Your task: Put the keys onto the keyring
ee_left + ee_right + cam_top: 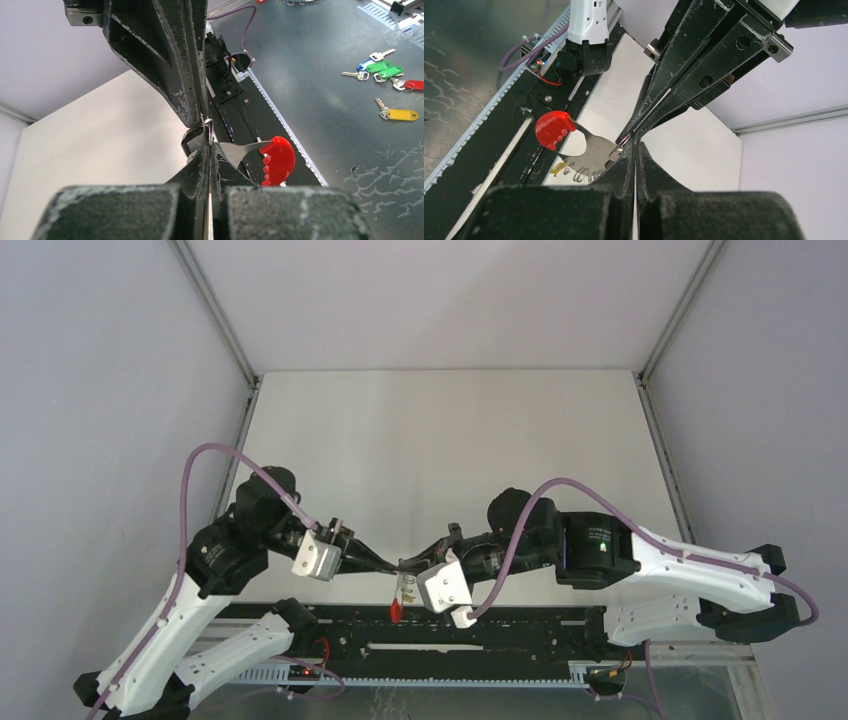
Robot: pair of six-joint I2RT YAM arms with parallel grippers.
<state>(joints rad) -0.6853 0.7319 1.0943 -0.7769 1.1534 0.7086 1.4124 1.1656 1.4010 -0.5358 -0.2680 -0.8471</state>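
My left tool (210, 155) is clenched on the silver end of the keyring (553, 129), which is held clear of the worktop (450, 440). My right tool (634, 150) meets it at the keyring, clenched too, on what I cannot tell. A yellow tag (556, 170) shows beside the keyring's wire rings. Whether it is threaded I cannot say. I see no black-tagged key, so I judge the threading unfinished.

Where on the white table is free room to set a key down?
The far half of the table, up to the back wall, is bare. The near middle is crowded: the left gripper and right gripper, both shut, meet there on the keyring.
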